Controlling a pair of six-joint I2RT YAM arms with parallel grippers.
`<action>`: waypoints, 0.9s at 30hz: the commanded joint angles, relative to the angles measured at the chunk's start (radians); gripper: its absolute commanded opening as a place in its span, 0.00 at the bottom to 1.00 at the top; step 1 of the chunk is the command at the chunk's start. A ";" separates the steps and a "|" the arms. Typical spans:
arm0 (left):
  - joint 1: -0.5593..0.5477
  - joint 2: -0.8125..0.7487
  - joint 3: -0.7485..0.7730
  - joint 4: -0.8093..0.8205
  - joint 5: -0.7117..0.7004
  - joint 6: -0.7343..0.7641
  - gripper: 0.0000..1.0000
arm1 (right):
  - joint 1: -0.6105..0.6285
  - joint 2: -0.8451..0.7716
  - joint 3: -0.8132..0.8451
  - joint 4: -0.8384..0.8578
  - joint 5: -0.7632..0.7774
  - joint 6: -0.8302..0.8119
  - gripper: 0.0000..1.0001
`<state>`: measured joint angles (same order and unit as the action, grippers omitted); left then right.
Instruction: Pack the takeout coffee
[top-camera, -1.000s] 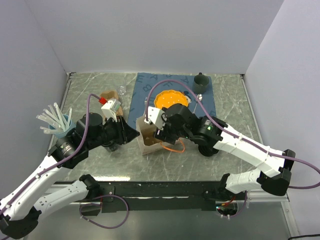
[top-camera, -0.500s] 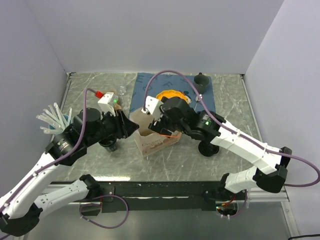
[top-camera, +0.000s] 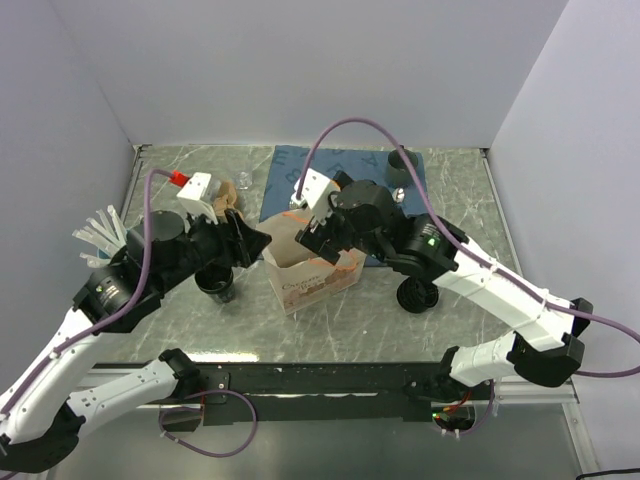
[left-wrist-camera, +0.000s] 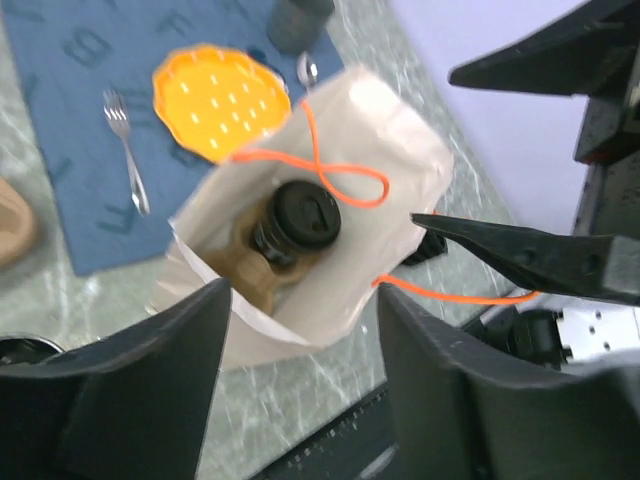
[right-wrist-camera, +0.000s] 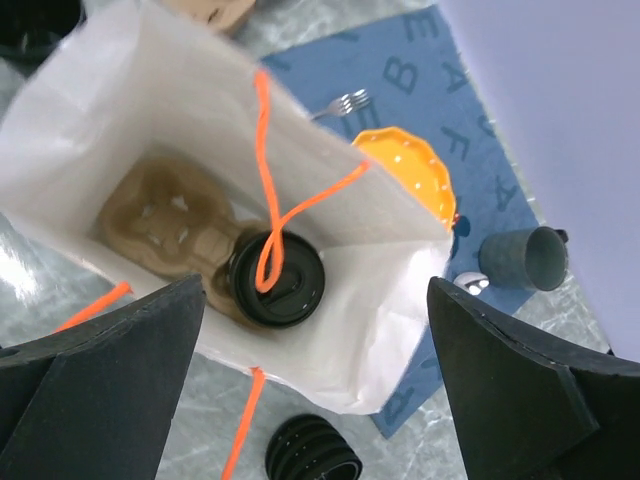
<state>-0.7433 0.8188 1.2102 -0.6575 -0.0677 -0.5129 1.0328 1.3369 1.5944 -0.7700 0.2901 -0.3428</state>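
Paper, white inside and tan outside: the bag stands open at the middle of the top view on the grey marbled worktop. The coffee cup sits upright at the bottom of the bag, lid on, in one pocket of a brown pulp tray. In the left wrist view the cup is at the centre of the frame. In the right wrist view it is just below centre.

One of the bag's orange handles droops across the cup's lid. Another loop hangs outside the bag's lower edge.

The left gripper hovers just off the bag's left side. Its jaws are spread wide, one to each lower corner of its frame, and I see nothing between them. The right gripper hangs above the bag mouth. Its jaws are parted as far as the frame shows, and it grips nothing either. In the top view the two grippers face each other across the bag, left one at centre left, right one just above centre.

Above the bag in the top view lies a blue mat. The wrist views show an orange plate and a fork on it. A dark green mug stands at the mat's far right corner. A ribbed black cup sits on the worktop to the right of the bag. A dark round container stands to the bag's left, partly under the left arm, and I cannot tell what it is. Clear straws stick up at the far left.
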 joint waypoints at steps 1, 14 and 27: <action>-0.004 0.013 0.077 0.016 -0.090 0.050 0.71 | -0.016 -0.012 0.114 0.017 0.047 0.083 1.00; 0.007 0.213 0.274 -0.126 -0.479 -0.035 0.97 | -0.017 -0.037 0.300 -0.198 -0.041 0.404 1.00; 0.386 0.534 0.473 -0.643 -0.773 -0.340 0.99 | -0.017 -0.384 -0.074 -0.058 -0.131 0.446 1.00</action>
<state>-0.4393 1.3552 1.7260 -1.1370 -0.7105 -0.7761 1.0210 1.0183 1.5478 -0.9237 0.2035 0.1005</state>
